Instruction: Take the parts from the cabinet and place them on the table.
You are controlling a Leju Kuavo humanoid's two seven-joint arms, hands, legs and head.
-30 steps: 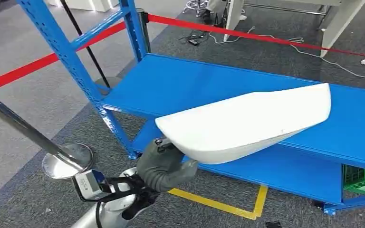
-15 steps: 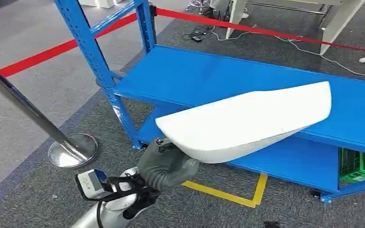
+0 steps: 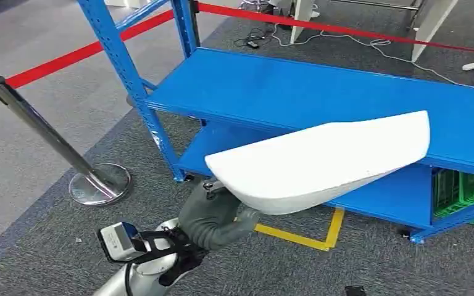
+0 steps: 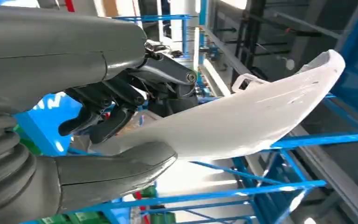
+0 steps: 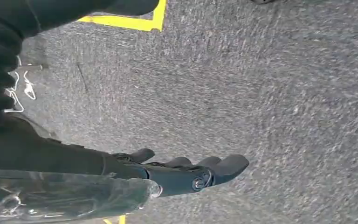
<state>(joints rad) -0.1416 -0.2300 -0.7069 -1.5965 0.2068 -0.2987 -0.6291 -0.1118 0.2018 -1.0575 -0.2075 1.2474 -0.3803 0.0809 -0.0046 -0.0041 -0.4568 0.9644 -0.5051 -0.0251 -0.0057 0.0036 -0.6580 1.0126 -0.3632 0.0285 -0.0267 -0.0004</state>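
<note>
The part [image 3: 321, 160] is a long white shell with a curved body, and the left hand [image 3: 213, 216] holds it by its near end. In the head view it is lifted in the air in front of the rack [image 3: 296, 92], and it sticks out to the right over the edge of the blue upper shelf without touching it. In the left wrist view the part [image 4: 242, 121] lies between the thick grey thumb [image 4: 116, 168] on one side and the dark fingers [image 4: 102, 116] on the other, so the hand [image 4: 121, 140] is closed on it.

The right hand [image 5: 186, 175] hangs above the grey carpet [image 5: 270, 93]. Its fingers are nearly straight and close to each other, and it holds nothing.

The rack has blue posts and two blue shelves. A green crate [image 3: 463, 191] stands at the right end of the lower shelf. On the floor in front of the rack there is yellow tape [image 3: 308, 237] in the form of a corner. To the left of the rack stands a chrome post [image 3: 49, 142] on a round base, and a red belt [image 3: 80, 55] runs from it behind the rack. White cables [image 3: 370, 46] lie on the floor behind the rack.
</note>
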